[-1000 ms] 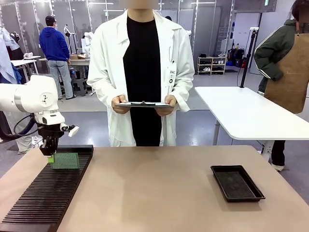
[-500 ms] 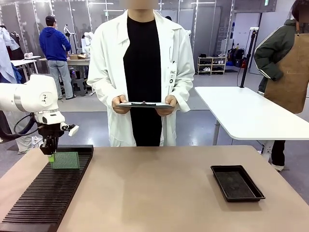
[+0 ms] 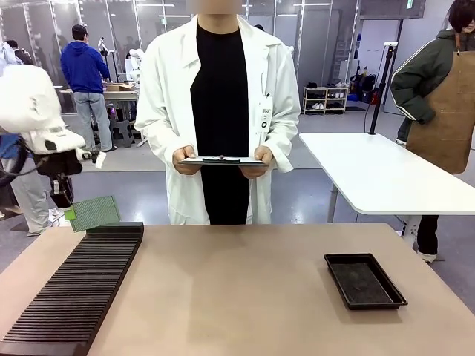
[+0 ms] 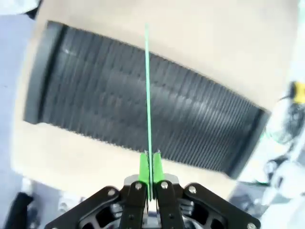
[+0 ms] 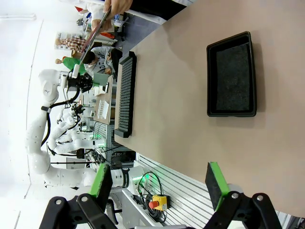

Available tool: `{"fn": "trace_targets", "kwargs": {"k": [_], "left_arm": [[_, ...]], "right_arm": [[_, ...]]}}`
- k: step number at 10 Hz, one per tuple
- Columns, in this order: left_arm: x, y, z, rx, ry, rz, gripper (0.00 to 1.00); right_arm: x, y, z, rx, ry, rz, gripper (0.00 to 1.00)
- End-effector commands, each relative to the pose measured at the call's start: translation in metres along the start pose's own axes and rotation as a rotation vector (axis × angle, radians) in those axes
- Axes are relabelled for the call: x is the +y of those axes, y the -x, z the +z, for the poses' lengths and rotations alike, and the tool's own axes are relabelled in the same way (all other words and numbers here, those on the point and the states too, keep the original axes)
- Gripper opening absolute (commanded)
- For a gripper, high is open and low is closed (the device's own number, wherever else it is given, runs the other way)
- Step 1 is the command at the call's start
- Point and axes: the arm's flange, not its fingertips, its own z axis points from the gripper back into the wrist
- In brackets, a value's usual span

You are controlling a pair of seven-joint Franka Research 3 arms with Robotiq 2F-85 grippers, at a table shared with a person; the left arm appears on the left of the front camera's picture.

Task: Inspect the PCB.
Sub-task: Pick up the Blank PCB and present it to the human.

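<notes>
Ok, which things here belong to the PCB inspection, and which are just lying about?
In the job: thin green rectangular circuit board; left gripper, shut on its edge; long black ribbed rack; probably the person's white-papered clipboard.
Lying about: shallow black rectangular tray; open right gripper; white side table.

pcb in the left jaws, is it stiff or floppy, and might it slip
Probably stiff: the PCB shows as a straight line edge-on, with no sag, though held at one end only. Likely light, being so thin. It could pivot if bumped, since the green pads pinch only a small strip.
</notes>
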Motion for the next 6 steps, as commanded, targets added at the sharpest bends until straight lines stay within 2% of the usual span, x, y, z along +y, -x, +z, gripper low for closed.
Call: {"fn": "trace_targets", "kwargs": {"k": [1, 2, 4, 6], "left_arm": [[-0.008, 0.021, -0.004, -0.243, 0.155, 0.261, 0.01], [-0.011, 0.034, -0.004, -0.343, 0.219, 0.384, 0.01], [-0.01, 0.046, -0.01, -0.482, 0.381, 0.524, 0.01], [-0.011, 0.046, -0.021, -0.63, 0.476, 0.563, 0.01]], "right_arm": [[0.002, 0.001, 0.002, 0.007, 0.008, -0.003, 1.0], [0.002, 0.001, 0.002, 0.007, 0.008, -0.003, 1.0], [0.002, 0.001, 0.002, 0.007, 0.008, -0.003, 1.0], [0.002, 0.001, 0.002, 0.007, 0.008, -0.003, 1.0]]}}
